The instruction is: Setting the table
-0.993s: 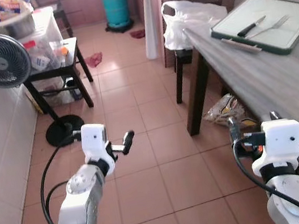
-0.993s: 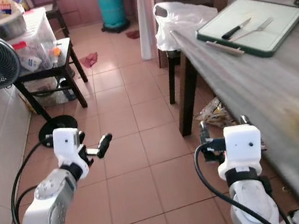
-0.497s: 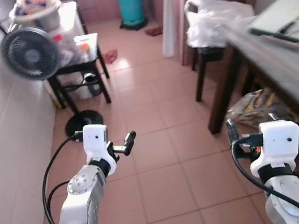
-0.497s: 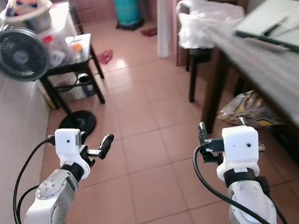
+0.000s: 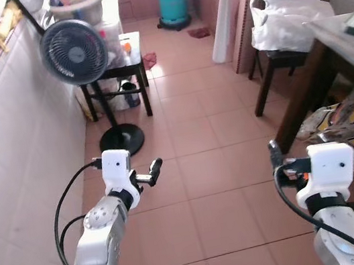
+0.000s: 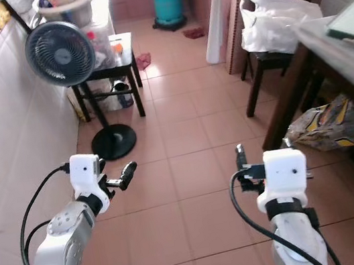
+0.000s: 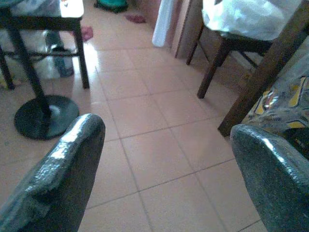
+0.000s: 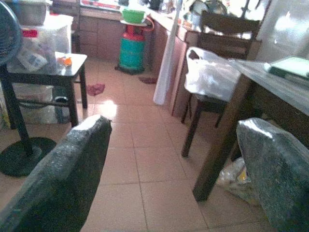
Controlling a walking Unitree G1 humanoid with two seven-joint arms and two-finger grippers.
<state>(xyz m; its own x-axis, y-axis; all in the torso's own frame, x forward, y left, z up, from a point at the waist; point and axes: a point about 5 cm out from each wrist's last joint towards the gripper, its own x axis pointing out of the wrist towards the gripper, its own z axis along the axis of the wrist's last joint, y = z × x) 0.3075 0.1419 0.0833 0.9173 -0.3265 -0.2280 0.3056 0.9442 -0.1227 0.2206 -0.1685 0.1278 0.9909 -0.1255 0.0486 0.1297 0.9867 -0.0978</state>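
Table (image 6: 326, 46), wooden, stood at the right edge of the scene with a green-rimmed board (image 6: 353, 16) on its far corner; nearest, the left gripper (image 5: 151, 172) and right gripper (image 6: 240, 163) hung over bare floor tiles (image 5: 199, 142), both with fingers spread and holding nothing. Beyond stood a pedestal fan (image 5: 72, 46), a black side table (image 5: 124, 51) stacked with tubs, a chair (image 6: 268, 29) draped with a white bag, and a teal gas cylinder (image 5: 175, 0). Judged a walking stage between table and storage; whether fetching or returning cannot be told.

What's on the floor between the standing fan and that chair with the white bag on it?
Mostly bare tile. From the head views, only two small red cloths lie between the fan and the chair holding the white bag.
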